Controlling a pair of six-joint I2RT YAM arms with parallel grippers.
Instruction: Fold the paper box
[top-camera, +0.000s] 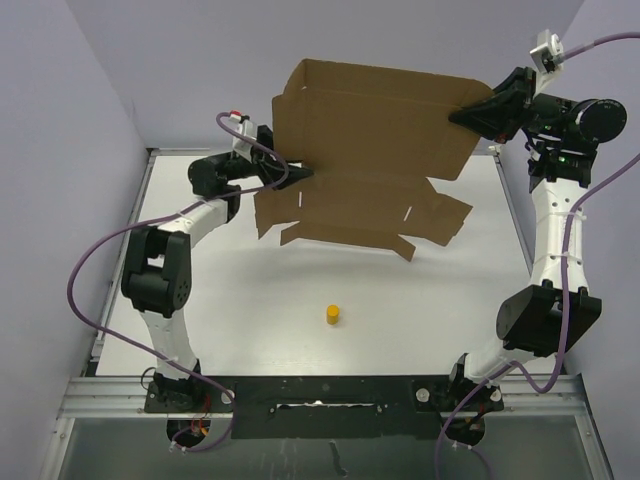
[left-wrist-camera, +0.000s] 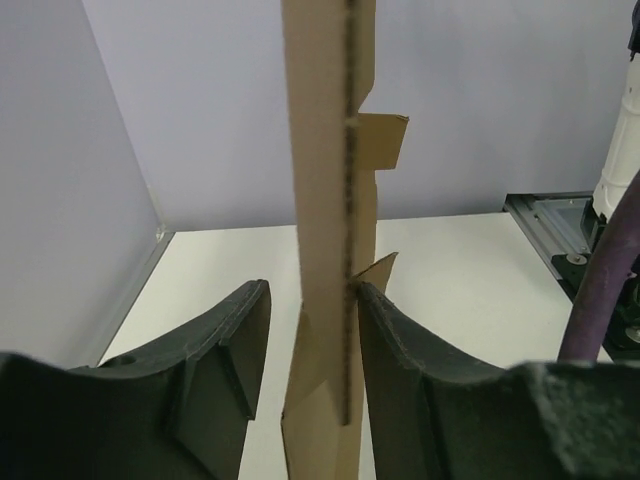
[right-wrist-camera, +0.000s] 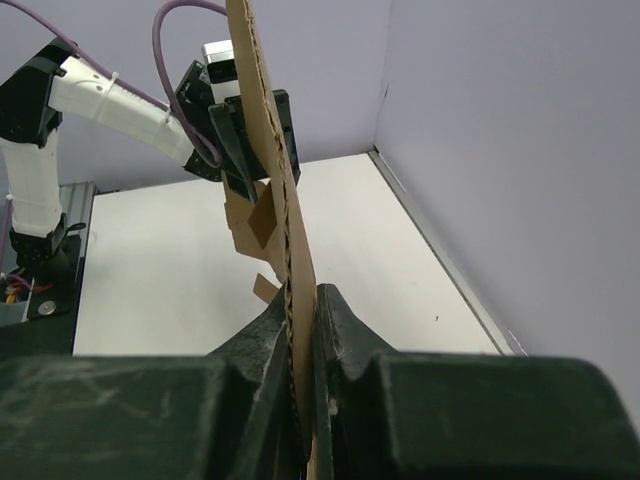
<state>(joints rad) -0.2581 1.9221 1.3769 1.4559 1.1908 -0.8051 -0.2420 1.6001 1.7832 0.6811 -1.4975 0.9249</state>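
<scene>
Top external view shows the paper box (top-camera: 370, 150) as a flat brown sheet with flaps and tabs. It is held up between the two arms over the far part of the white table (top-camera: 250, 300), toward 12 o'clock. The left gripper (top-camera: 303, 174) is at the 9 o'clock edge of the sheet, and the right gripper (top-camera: 462, 116) is at its 2 o'clock corner. In the left wrist view the cardboard is seen edge-on and nearly upright between the two fingers (left-wrist-camera: 400, 350). The finger on the right of this view touches the sheet and the other one stands a little apart from it. So these jaws are around the sheet but not pressed together on it. In the right wrist view the two black fingers of the right gripper press on both sides of the cardboard with no gap, so this hand is gripping the paper box. The small flaps hang at the lower edge of the sheet, toward 6 o'clock. A small yellow cylinder (top-camera: 332, 314) stands alone on the table, at 6 o'clock from the box and well apart from it.
</scene>
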